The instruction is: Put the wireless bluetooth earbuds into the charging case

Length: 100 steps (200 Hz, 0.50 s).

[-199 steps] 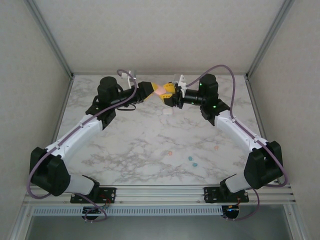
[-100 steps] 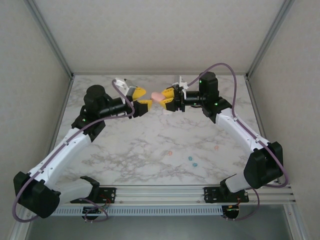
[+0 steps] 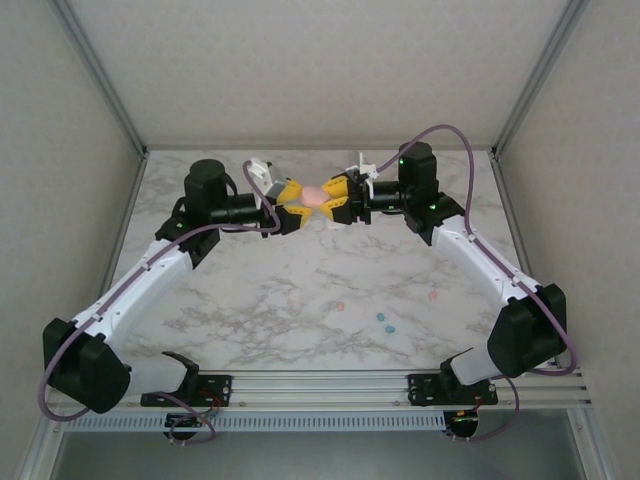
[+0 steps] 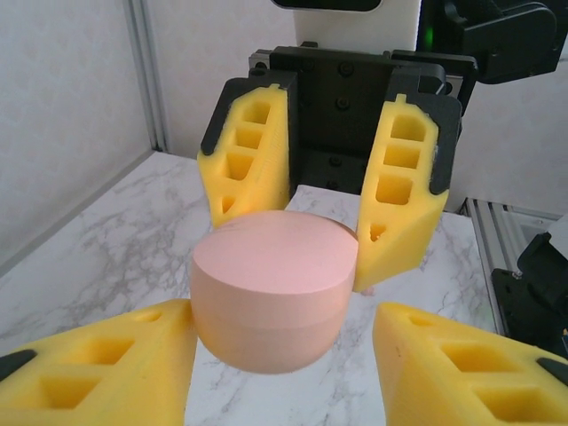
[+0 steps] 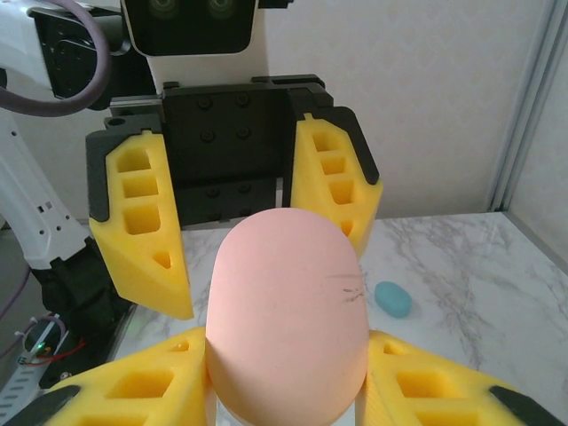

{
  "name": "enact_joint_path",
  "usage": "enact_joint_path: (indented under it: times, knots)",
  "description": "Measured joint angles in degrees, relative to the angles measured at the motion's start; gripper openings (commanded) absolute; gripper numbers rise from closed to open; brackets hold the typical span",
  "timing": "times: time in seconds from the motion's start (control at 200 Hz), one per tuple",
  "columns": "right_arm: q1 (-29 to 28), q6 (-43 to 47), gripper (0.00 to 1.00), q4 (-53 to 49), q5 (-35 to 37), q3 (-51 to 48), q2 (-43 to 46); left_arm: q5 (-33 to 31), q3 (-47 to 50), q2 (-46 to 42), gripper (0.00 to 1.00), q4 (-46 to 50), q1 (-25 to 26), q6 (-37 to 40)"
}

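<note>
the right pincer (image 3: 330,197) is closed part-way on the pink case (image 4: 275,293). its foam fingers press the case's two sides and hold it in the air above the table (image 3: 280,290). the left pincer (image 3: 296,203) faces it nose to nose, jaws parted wider than the case and straddling its free end. a sliver of gap shows by one finger, so it grips nothing yet. the earbuds (image 3: 340,306) lie on the table, well apart from both pincers, toward the arm bases. the case looks light, stiff and smooth, likely to slip at its rounded ends, so its flatter sides give the surest hold. the earbuds look tiny and skittish, best pinched at the fingertips.
</note>
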State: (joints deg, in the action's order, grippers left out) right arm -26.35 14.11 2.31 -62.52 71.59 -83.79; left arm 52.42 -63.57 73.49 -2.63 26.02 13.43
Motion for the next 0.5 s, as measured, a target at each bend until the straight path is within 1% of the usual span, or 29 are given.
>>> enact_joint_path:
  times: [0.28,0.501]
  knots:
    - [-0.5,0.0,0.39,0.0,-0.3,0.4,0.0,2.6,-1.6,1.7,0.51,0.4,0.0,0.3]
    - [-0.6,0.0,0.39,0.3,-0.3,0.4,0.0,3.1,-1.9,2.4,0.50,1.0,0.0,0.3]
